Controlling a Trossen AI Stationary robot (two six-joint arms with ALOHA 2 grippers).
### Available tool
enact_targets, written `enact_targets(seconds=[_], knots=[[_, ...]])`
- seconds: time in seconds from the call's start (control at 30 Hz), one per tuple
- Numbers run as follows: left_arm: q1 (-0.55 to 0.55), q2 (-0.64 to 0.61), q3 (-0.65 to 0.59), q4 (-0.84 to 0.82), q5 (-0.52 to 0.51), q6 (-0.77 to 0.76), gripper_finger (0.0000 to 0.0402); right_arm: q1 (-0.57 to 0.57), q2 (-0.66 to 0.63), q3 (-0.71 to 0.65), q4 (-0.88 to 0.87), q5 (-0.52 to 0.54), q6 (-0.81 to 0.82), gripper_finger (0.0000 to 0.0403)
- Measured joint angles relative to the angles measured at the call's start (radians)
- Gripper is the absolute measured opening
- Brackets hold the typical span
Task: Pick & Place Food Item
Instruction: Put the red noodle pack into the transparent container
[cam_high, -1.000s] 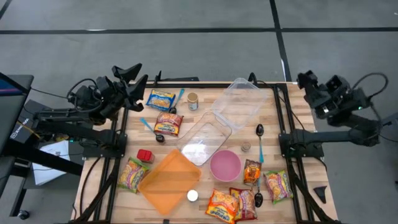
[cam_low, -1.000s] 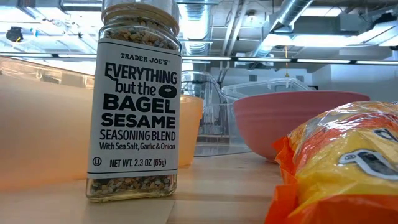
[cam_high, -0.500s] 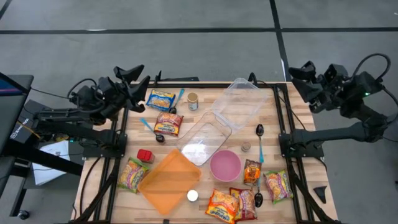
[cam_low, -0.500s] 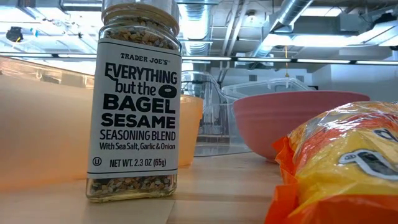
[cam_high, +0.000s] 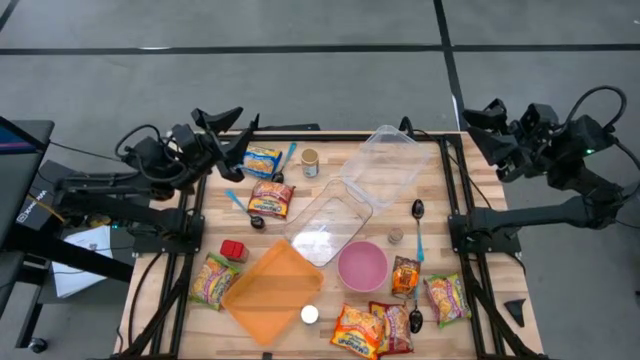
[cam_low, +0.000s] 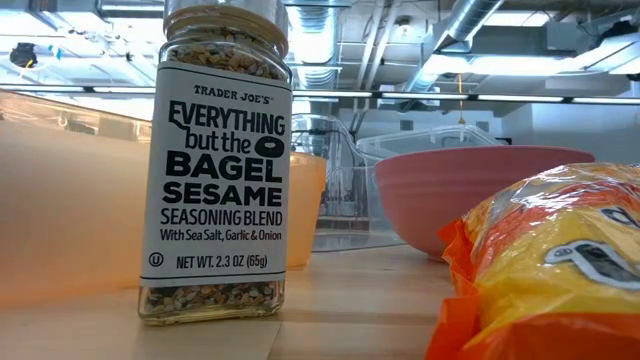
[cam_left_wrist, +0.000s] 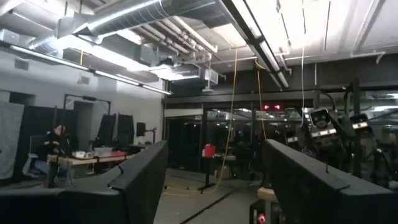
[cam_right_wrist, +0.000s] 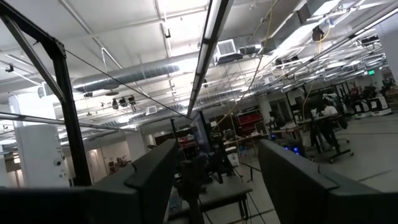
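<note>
Both pincers gape empty: the left pincer (cam_high: 232, 134) beside the noodle packet (cam_high: 261, 160), the right pincer (cam_high: 483, 127) off the worktop (cam_high: 437, 215).

bowl (cam_high: 362, 265) right of tray (cam_high: 272, 291) | jar (cam_high: 310, 314) off tray

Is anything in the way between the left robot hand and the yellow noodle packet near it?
Nothing visible is. The left gripper, jaws open, hangs at the table's far-left corner, and the yellow noodle packet lies flat right beside it. A blue spoon lies on the packet's other side, out of the way.
</note>
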Motion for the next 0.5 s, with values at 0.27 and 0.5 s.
enact_targets(seconds=[0.27,0.5], knots=[[0.009,0.152,0.344,-0.510,-0.084,0.125,0.0263,0.000,0.000,0.000,0.002,0.001,0.000,0.0224],[0.044,0.305,0.583,-0.848,-0.088,0.135,0.0261,0.000,0.000,0.000,0.003,0.000,0.008,0.0224]])
